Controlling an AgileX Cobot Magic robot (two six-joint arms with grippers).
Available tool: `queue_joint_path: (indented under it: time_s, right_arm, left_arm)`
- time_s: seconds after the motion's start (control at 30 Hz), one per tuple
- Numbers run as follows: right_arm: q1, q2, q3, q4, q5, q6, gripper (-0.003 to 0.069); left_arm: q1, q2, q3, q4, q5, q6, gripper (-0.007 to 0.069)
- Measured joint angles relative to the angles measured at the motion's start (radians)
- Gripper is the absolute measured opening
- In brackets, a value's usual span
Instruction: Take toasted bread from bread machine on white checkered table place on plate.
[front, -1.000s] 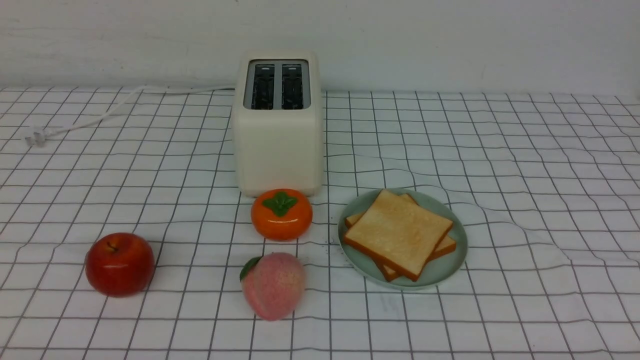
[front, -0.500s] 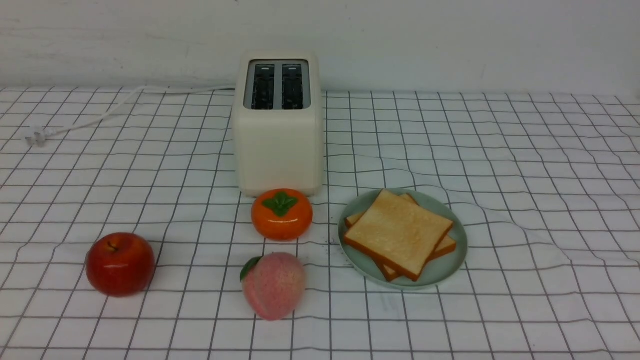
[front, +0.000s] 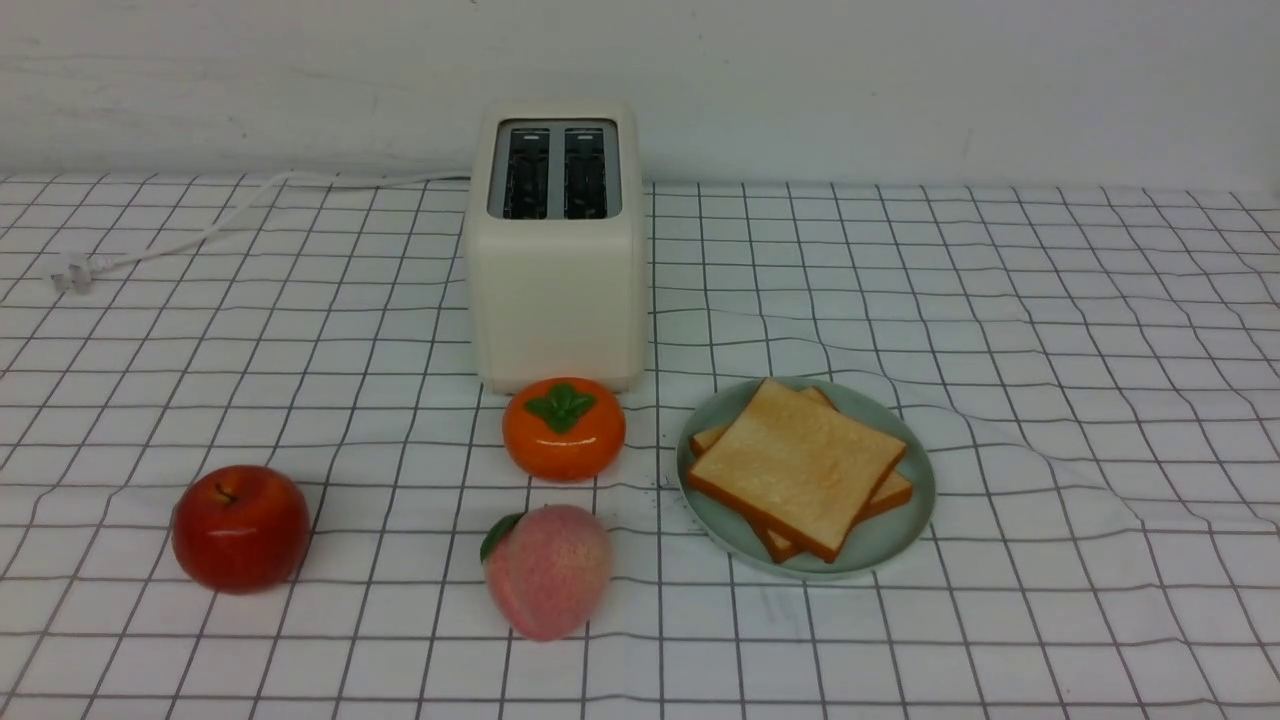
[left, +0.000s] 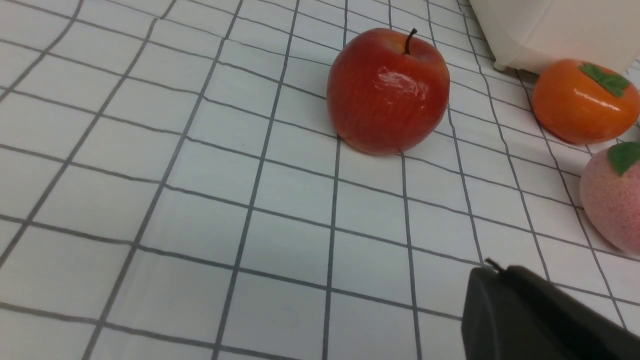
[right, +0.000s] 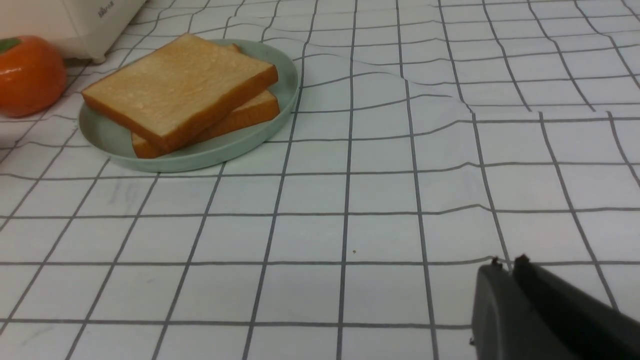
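Both slices of toasted bread (front: 797, 468) lie stacked on the plate (front: 905, 520), right of the empty bread machine (front: 557, 290) on the table (front: 1050, 330). The left hand (left: 500, 280) and right hand (right: 507, 272) hover with fingers pressed together, holding nothing.

The lower toasted bread (front: 885, 493) slice lies mostly hidden (1 covers it).

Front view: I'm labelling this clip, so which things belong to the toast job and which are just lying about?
Job:
toast, two slices stacked
plate
toaster, slots empty
table

Lying about:
apple
persimmon
peach
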Motion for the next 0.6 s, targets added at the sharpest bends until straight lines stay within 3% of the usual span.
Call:
queue_joint_path:
  time_s: [0.6]
  right_arm:
    - [0.0, 0.0, 0.0, 0.0, 0.0, 0.0, 0.006]
  left_arm:
    - [0.0, 0.0, 0.0, 0.0, 0.0, 0.0, -0.0002]
